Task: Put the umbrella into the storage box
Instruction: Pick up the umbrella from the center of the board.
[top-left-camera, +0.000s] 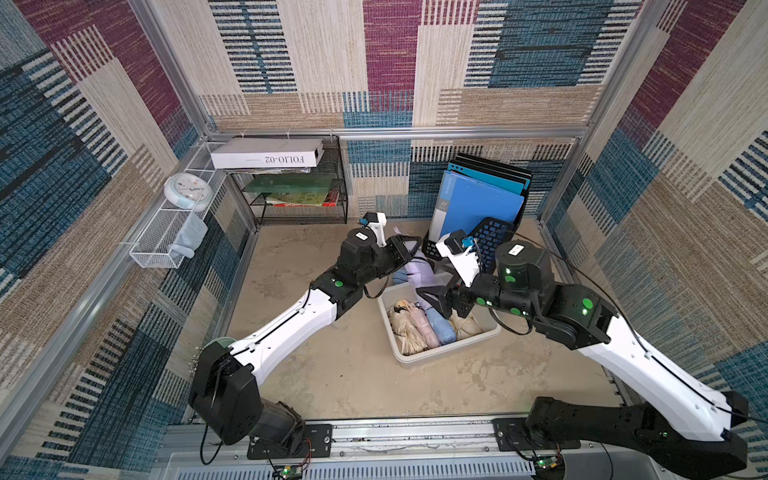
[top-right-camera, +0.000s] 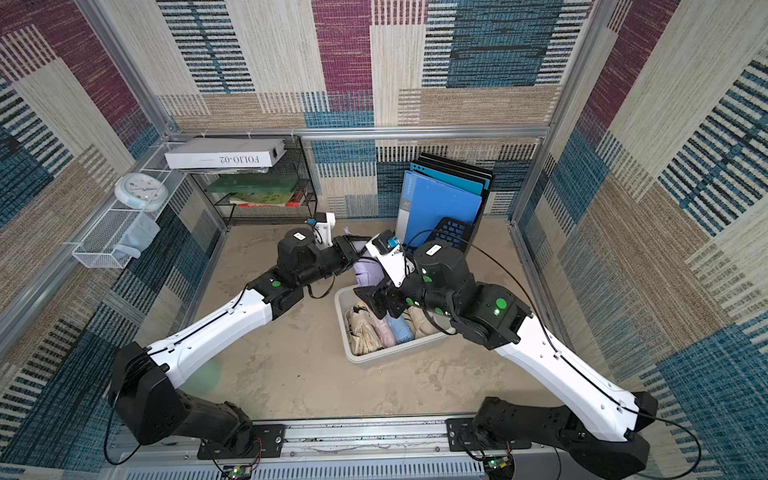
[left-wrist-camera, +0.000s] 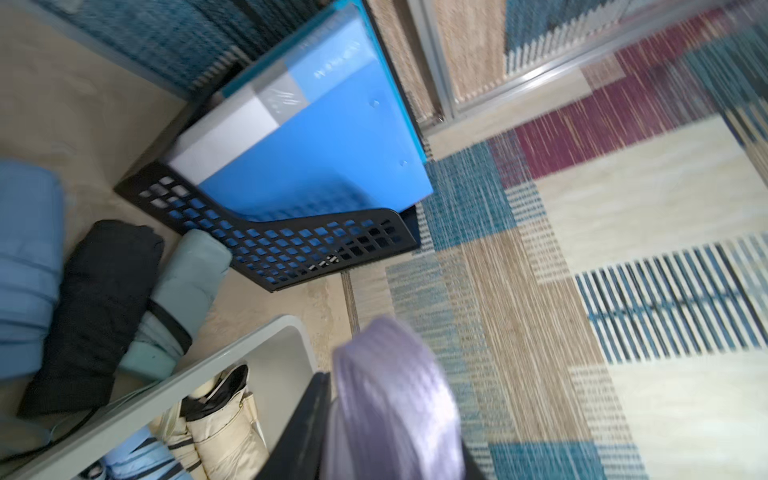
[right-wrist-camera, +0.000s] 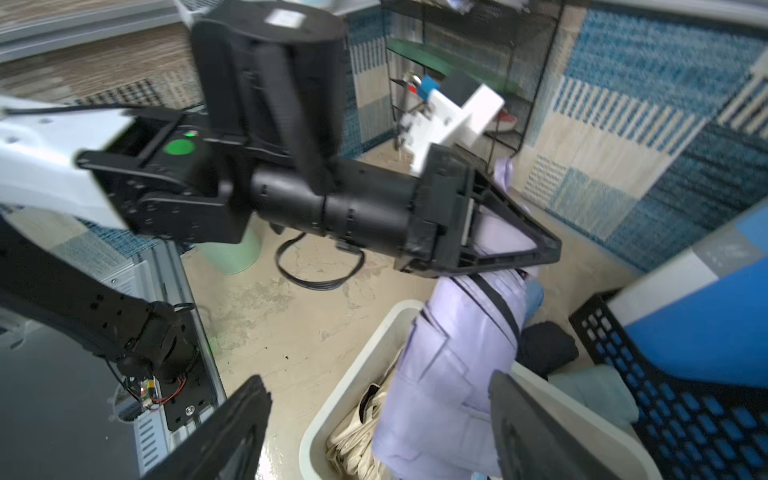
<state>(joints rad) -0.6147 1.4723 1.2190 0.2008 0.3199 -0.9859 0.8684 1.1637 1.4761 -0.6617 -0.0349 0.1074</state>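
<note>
A folded lavender umbrella (top-left-camera: 417, 266) (top-right-camera: 368, 270) hangs tilted over the far end of the off-white storage box (top-left-camera: 449, 353) (top-right-camera: 395, 357). My left gripper (top-left-camera: 409, 249) (left-wrist-camera: 386, 415) is shut on its upper part. In the right wrist view the umbrella (right-wrist-camera: 457, 365) dips its lower end into the storage box (right-wrist-camera: 361, 361). My right gripper (right-wrist-camera: 376, 386) (top-left-camera: 430, 297) is open, with its jaws standing wide on either side of that lower end. Several folded umbrellas, beige, pink and blue, lie in the box.
A black lattice file holder (top-left-camera: 490, 232) (left-wrist-camera: 291, 249) with blue folders stands just behind the box. Black (left-wrist-camera: 95, 307), pale green (left-wrist-camera: 187, 282) and blue (left-wrist-camera: 25, 266) umbrellas lie on the floor between them. A black wire shelf (top-left-camera: 299, 187) and a white mesh basket (top-left-camera: 166, 241) line the back left.
</note>
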